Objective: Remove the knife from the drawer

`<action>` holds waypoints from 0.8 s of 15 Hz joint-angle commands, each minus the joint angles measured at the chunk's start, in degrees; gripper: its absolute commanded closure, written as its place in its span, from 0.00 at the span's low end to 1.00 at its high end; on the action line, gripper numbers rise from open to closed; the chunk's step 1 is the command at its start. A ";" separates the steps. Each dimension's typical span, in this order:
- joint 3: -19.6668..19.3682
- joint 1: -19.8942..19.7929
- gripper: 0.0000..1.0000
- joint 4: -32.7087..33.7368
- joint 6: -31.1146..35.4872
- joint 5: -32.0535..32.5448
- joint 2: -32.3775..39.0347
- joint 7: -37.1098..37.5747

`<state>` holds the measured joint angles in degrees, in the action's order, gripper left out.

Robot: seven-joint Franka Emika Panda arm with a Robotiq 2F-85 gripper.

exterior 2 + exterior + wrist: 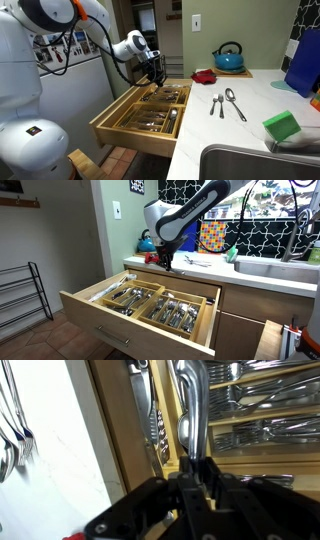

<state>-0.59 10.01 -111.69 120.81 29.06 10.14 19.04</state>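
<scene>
The end effector, positioned above the open drawer beside the tabletop, is clenched on a shiny silver knife.

exterior views share the drawer from the front and one side; wrist view sits close, seemingly overhead.

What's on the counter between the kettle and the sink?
Two forks and a spoon lie side by side on the counter, between the kettle and the sink. This shows in an exterior view.
</scene>
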 commanded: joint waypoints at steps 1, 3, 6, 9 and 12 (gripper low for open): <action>1.00 -0.84 0.82 0.14 -0.23 0.12 0.01 0.13; 1.07 -0.80 0.82 0.14 -0.23 0.12 0.01 0.19; -0.83 -2.37 0.95 4.16 -3.41 0.03 1.66 3.07; -3.02 -5.27 0.95 7.95 -7.39 -0.27 2.30 1.99; -5.18 -8.98 0.95 12.32 -10.01 -1.48 4.22 -2.59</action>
<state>-4.61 3.85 -103.90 113.83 28.91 11.89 20.30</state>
